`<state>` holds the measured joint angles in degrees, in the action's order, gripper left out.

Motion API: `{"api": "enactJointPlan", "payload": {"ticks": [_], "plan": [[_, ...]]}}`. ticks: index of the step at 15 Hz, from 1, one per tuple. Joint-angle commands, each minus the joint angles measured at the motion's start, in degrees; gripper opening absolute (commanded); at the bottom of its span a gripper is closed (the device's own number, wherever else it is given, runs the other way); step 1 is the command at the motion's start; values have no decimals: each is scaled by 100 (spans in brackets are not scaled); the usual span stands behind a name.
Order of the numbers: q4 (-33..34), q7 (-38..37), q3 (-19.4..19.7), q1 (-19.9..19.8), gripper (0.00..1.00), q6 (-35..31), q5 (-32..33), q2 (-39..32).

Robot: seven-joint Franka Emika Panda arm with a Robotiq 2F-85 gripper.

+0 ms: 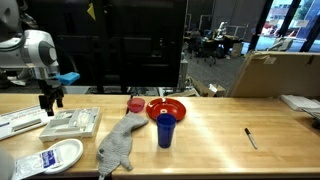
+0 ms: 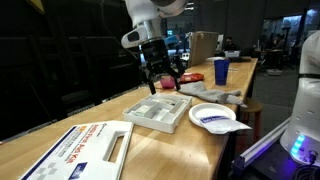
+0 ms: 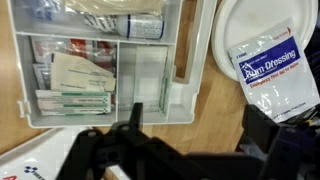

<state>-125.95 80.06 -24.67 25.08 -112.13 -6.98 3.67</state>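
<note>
Robot jaws wide apart, empty, over whitish-grey plastic compartment tray (image 3: 150, 75), round white plate (image 3: 250, 15)

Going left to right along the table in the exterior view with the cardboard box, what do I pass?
tray → cloth → cup → pen

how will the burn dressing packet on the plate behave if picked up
Probably floppy and light: the burn dressing packet looks like a thin flat pouch. Its smooth face may be slippery, but sticking out past the plate's rim it offers a free edge to pinch.
</note>
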Motion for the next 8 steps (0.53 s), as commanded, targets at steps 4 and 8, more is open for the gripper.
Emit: {"api": "enactJointPlan", "payload": {"ticks": [4, 8], "plan": [[358, -10, 299, -164, 100, 104, 46, 108], [661, -61, 362, -230, 100, 311, 46, 101]]}}
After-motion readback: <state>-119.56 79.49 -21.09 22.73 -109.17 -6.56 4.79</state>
